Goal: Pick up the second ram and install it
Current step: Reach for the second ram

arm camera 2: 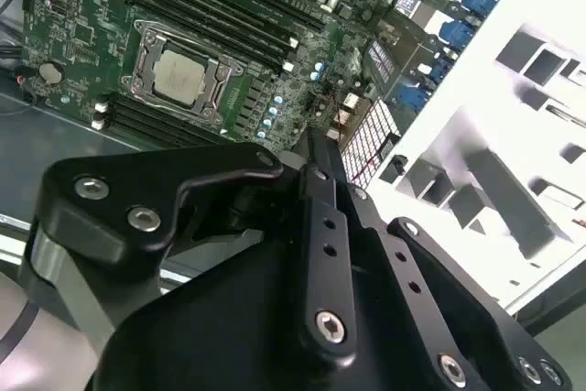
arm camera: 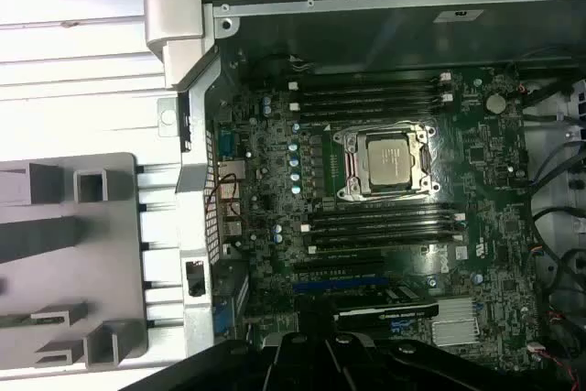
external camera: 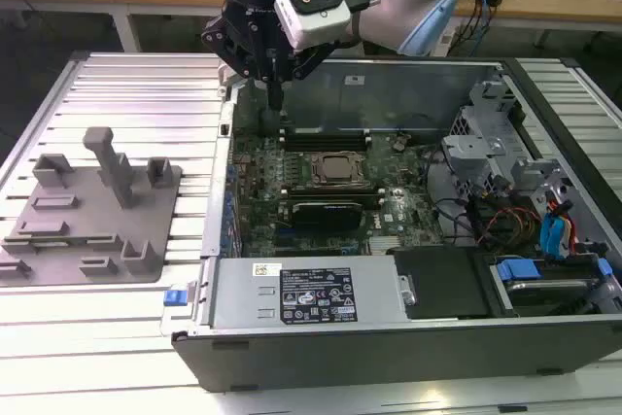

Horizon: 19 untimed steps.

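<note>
Over the open computer case (external camera: 292,337), at its far corner on the exterior view's left, I see the gripper (external camera: 276,99) pointing straight down well above the green board (external camera: 255,191). Its fingertips are drawn to one narrow point, above the end of the black memory slots (external camera: 326,139) that lie beyond the processor socket (external camera: 338,169). A black card (external camera: 326,211) sits on the near side of that socket. A grey holder tray (external camera: 58,240) lies on the slatted table (external camera: 146,85), well apart from the arm on the exterior view's left. From the second wrist view I read the gripper (arm camera 2: 316,144) as pressed together, both fingers lying flat against each other, with the socket (arm camera 2: 179,75) and slots (arm camera 2: 211,11) beyond. Whether anything thin is pinched between them I cannot tell. From the first wrist view the gripper (arm camera: 325,343) hangs over the board edge, with slot rows (arm camera: 375,98) on either side of the socket (arm camera: 385,162) and the holder tray (arm camera: 46,226) outside the case wall. Where the second ram stick lies, I cannot tell.
</note>
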{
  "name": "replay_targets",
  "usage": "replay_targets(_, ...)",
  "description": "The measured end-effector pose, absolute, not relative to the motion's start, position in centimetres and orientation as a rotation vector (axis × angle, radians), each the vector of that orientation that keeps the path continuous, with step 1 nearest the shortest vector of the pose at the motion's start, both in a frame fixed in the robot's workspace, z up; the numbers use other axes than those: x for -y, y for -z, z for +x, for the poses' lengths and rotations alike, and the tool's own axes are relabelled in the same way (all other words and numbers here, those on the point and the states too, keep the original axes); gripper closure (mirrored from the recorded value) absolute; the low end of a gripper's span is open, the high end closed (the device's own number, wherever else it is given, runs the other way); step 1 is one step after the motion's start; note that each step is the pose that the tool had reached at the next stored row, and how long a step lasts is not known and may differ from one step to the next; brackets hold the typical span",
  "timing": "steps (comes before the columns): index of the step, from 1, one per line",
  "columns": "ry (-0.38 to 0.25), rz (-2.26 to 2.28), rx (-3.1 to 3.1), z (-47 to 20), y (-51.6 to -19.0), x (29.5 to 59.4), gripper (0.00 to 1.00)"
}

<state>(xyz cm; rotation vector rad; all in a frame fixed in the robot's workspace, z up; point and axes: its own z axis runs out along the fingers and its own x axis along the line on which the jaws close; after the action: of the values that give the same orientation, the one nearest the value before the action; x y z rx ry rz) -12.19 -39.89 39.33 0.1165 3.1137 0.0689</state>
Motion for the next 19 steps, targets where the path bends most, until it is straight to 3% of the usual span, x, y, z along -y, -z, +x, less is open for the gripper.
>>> replay_targets(19, -0.069, 0.116, -3.113, -15.6, -39.3, 39.9, 0.92)
